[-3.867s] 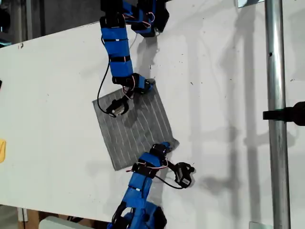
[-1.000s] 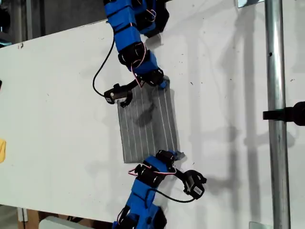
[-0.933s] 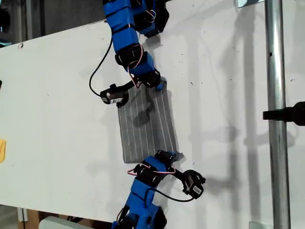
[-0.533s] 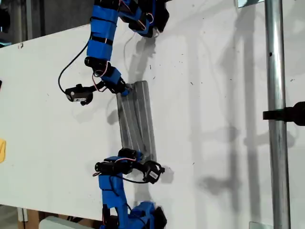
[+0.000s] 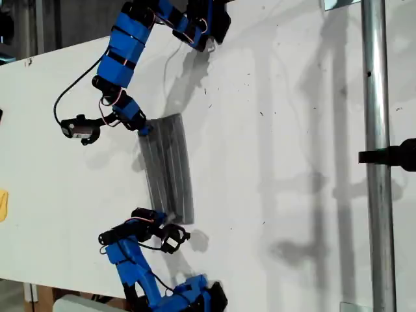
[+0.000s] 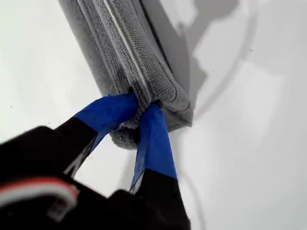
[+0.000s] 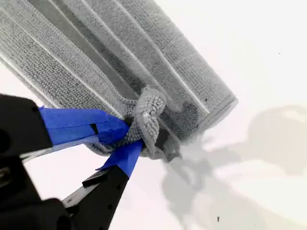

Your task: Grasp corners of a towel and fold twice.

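Towel (image 5: 167, 168): folded into a narrow strip on the white table (image 5: 292, 130), between the two arms.
My first gripper (image 6: 140, 111): pinched tight on one end's corner.
My second gripper (image 7: 128, 136): clamped on a bunched corner (image 7: 149, 115).
Advice: lay both ends flush before letting go.

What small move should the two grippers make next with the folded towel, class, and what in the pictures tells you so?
Probably lower and release. My first gripper and my second gripper are each shut on a corner of the towel, which the exterior view shows as a narrow doubled strip on the table. With the layers already overlapping, opening both should let this fold settle.
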Robot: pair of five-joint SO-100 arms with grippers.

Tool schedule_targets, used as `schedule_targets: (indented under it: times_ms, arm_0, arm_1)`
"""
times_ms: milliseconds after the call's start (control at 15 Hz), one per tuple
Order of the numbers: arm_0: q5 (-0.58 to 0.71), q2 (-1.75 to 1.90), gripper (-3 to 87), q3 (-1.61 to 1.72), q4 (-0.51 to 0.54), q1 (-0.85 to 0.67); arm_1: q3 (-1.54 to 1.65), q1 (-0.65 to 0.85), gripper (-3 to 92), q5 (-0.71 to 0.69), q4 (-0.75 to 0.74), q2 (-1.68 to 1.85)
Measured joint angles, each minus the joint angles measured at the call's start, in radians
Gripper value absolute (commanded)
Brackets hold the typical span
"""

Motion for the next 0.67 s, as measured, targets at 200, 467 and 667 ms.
schedule_targets:
  times_ms: [200, 467, 667]
  arm_0:
    - [-0.011, -0.106, -0.5, 0.0, 0.0, 0.077]
    - [-0.052, -0.164, 4.8, 0.029, -0.029, 0.135]
    - [-0.06, -0.198, 26.3, 0.043, -0.02, 0.135]
  arm_1:
    - [0.11, -0.052, -0.3, 0.061, -0.012, -0.075]
    - [0.236, -0.075, 0.2, 0.11, -0.075, -0.121]
    - [0.252, -0.048, 35.6, 0.12, -0.063, -0.133]
